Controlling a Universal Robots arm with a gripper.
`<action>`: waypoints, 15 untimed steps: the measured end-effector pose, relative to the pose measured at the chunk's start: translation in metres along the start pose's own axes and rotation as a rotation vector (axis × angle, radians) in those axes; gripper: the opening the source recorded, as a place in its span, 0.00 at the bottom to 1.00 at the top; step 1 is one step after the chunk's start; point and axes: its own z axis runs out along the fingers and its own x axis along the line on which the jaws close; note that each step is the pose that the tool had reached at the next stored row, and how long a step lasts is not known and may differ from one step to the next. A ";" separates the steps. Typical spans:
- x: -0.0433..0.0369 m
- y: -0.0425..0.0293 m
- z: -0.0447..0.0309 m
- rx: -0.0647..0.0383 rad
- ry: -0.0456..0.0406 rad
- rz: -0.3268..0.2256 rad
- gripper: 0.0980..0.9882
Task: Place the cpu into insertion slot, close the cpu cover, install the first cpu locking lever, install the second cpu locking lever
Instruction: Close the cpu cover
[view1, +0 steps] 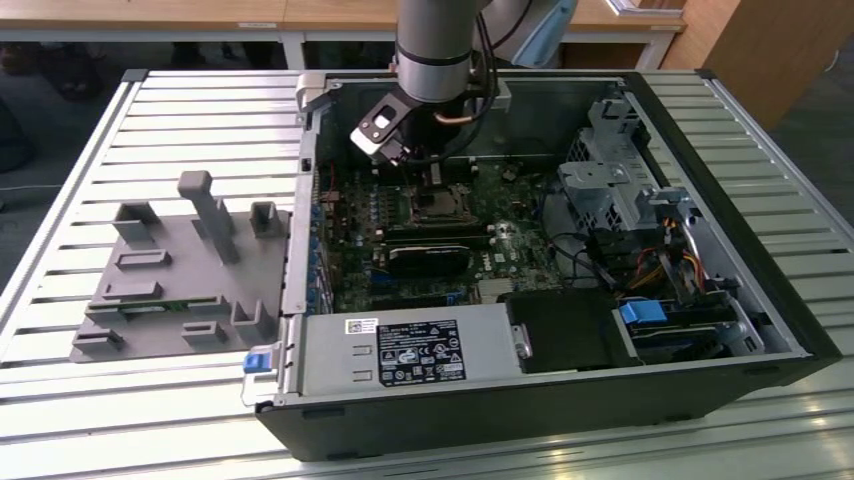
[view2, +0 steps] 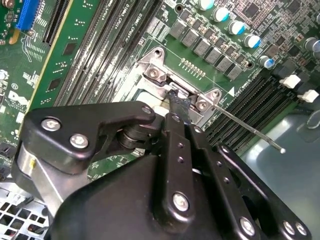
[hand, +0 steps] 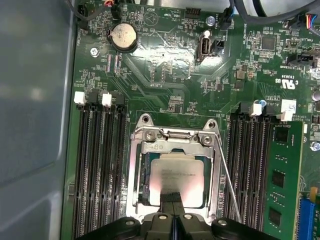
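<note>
Slatted bench (view1: 174, 110), open case (view1: 534, 410); I see the gripper (hand: 170, 196) pinched closed, empty, over the cpu cover (hand: 134, 170) framing the cpu (hand: 177, 172).

A grey fixture (view1: 160, 290) lies on the slatted table (view1: 107, 405) beside the open computer case (view1: 534, 412).
</note>
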 end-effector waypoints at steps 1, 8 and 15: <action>0.0001 0.0009 0.0002 -0.001 0.0006 0.000 0.01; 0.0001 0.0047 -0.0031 -0.003 0.0008 0.000 0.01; -0.0002 0.0078 -0.0059 -0.003 0.0003 0.000 0.01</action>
